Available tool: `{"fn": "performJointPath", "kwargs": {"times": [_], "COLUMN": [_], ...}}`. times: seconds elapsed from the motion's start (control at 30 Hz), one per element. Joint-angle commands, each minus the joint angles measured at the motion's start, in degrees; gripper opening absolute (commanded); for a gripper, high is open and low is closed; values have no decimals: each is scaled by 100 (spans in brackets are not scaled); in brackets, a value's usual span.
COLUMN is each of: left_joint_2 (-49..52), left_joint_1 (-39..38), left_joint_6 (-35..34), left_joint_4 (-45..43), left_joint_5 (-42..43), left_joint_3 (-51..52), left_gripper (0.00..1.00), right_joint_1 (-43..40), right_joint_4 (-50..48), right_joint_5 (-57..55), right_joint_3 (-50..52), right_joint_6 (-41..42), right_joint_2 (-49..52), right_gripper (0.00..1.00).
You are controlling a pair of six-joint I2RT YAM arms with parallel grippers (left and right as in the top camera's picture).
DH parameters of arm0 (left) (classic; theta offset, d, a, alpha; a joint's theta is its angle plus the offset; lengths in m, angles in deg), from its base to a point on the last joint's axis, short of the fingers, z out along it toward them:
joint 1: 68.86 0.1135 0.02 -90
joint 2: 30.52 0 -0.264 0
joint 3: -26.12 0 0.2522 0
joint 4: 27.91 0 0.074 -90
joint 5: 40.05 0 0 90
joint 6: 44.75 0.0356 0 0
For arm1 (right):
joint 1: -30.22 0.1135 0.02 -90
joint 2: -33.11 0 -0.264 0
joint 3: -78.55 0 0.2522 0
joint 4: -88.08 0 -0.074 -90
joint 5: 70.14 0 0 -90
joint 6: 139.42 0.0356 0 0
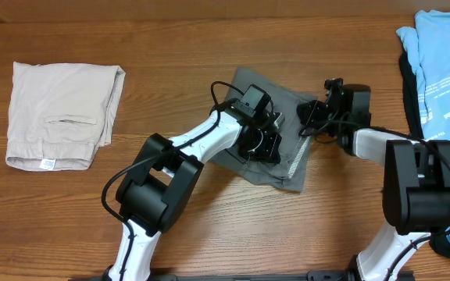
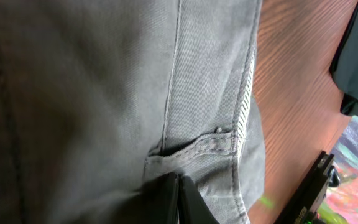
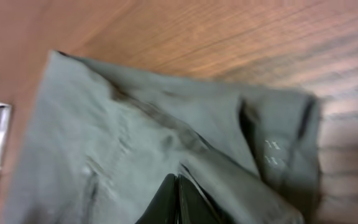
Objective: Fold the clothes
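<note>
Left gripper [image 2: 176, 198] and right gripper [image 3: 178, 198] both have jaws pressed together on the dark grey shorts [image 1: 250, 82] mid-way across the table [image 1: 209, 31], and I'd say the 2 tips should smooth outward evenly, keeping edges aligned.

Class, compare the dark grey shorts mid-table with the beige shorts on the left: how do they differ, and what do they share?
The dark grey shorts are dark, the beige shorts pale. The grey pair lies skewed and rumpled; the beige pair lies neatly squared. The left claw and right claw are shut on the grey pair; nothing touches the beige pair. Both are shorts on the wooden table.
</note>
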Motion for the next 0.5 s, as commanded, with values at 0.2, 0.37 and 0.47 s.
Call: {"fn": "performJointPath", "kwargs": {"times": [0.2,0.37,0.47], "left_joint_2": [-1499,-1622,-1569], "left_joint_1": [-103,-125,-125], "left_joint_6": [-608,-942,-953], "left_joint_4": [1180,2052,2096], "left_joint_5": [-1508,-1720,-1742], "left_joint_3": [-409,-358,-98], "left_gripper": [4,4,4], "right_joint_1": [-927,-1432,-1558], "right_joint_4": [1965,2629,2918], "right_joint_5": [474,474,470], "right_joint_3": [-1141,-1150,-1147], "right_joint_6": [173,173,170], "right_joint_2": [-1469,-1716,-1714], "right_gripper": [62,100,100]}}
